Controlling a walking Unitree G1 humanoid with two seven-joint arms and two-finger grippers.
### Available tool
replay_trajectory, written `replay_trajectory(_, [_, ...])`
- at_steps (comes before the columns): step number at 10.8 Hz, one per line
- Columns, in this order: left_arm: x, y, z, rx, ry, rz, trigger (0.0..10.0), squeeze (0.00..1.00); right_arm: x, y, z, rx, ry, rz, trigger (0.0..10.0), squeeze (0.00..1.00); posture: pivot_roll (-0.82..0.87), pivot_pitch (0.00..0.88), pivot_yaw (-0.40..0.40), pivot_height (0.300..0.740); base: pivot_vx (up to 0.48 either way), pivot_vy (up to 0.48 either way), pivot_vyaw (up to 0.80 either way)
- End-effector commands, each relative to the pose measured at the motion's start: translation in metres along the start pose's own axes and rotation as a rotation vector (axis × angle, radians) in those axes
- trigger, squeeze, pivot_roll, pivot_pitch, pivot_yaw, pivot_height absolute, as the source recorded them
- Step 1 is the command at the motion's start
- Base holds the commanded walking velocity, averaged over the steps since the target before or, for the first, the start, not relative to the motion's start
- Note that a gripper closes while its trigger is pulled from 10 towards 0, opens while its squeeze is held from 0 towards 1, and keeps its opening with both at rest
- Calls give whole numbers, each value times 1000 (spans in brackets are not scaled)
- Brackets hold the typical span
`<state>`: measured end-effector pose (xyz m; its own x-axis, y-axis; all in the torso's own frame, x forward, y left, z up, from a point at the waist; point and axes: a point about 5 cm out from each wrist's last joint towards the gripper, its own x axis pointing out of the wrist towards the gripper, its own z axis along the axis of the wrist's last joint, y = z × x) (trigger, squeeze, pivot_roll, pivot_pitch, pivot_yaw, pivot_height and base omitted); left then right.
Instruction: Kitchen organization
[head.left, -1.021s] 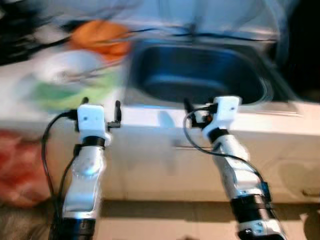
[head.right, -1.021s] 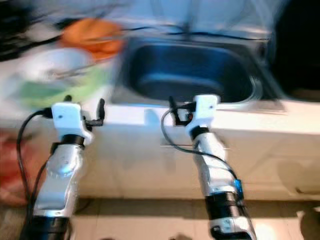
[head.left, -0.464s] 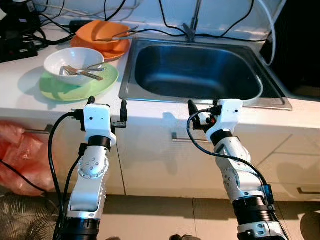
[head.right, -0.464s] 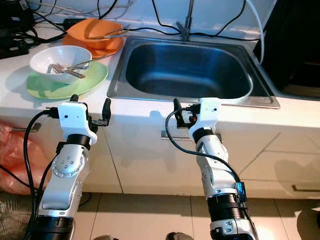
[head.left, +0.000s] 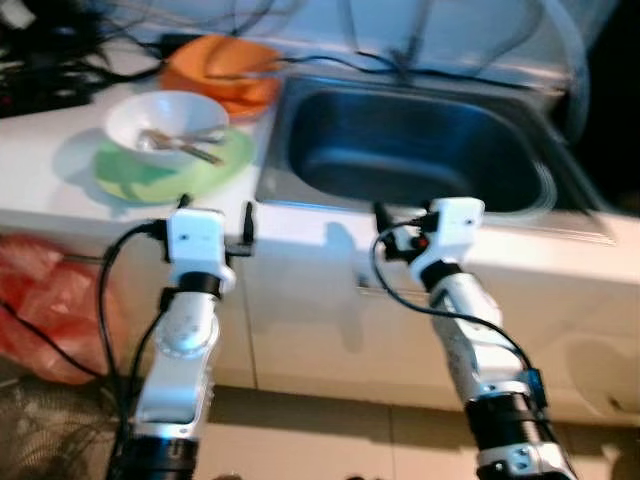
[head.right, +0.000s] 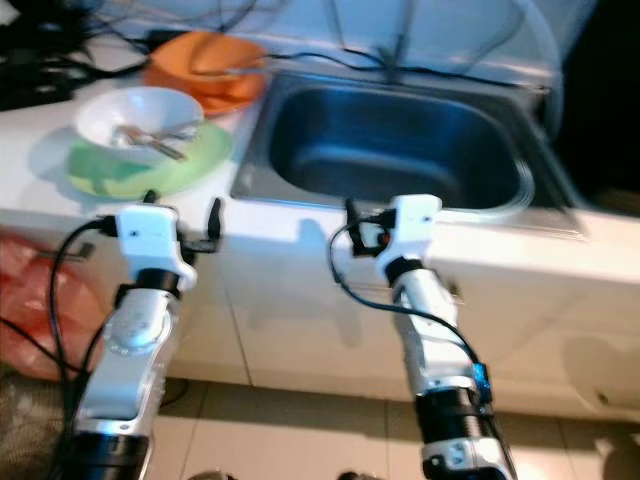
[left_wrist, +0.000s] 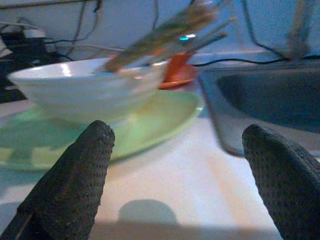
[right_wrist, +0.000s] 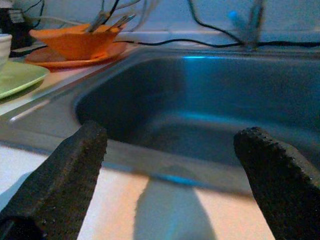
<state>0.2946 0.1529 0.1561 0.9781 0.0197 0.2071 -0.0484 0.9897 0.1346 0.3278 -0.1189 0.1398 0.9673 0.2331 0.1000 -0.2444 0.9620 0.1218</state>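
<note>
A white bowl (head.left: 167, 120) holding utensils (head.left: 180, 143) sits on a green plate (head.left: 175, 172) on the white counter, left of the steel sink (head.left: 420, 160). Behind it, an orange bowl (head.left: 222, 62) with utensils rests on an orange plate. My left gripper (head.left: 215, 207) is open at the counter's front edge, just before the green plate (left_wrist: 150, 115), holding nothing. My right gripper (head.left: 410, 215) is open at the front edge facing the sink basin (right_wrist: 200, 100), also holding nothing.
Black cables and a faucet (head.left: 410, 50) run along the back wall behind the sink. A red plastic bag (head.left: 50, 300) hangs below the counter on the left. White cabinet fronts with a handle (head.left: 370, 290) stand under the counter. Tiled floor lies below.
The whole picture has shifted slightly and blurred, so the camera moved. Both grippers stay open at the counter's front edge, and the dishes have not moved.
</note>
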Motion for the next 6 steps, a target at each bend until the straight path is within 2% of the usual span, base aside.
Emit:
replay_trajectory(1, [1,-3,3,0,-11,-6,10000,0,0,-6,2,-8,-7,-17,10000,0,66,74,-62,740,259,0,0])
replay_trajectory(6, [0,-3,3,1,-11,-8,10000,0,-1,-5,2,-9,-6,-12,10000,0,66,75,-62,740,259,0,0])
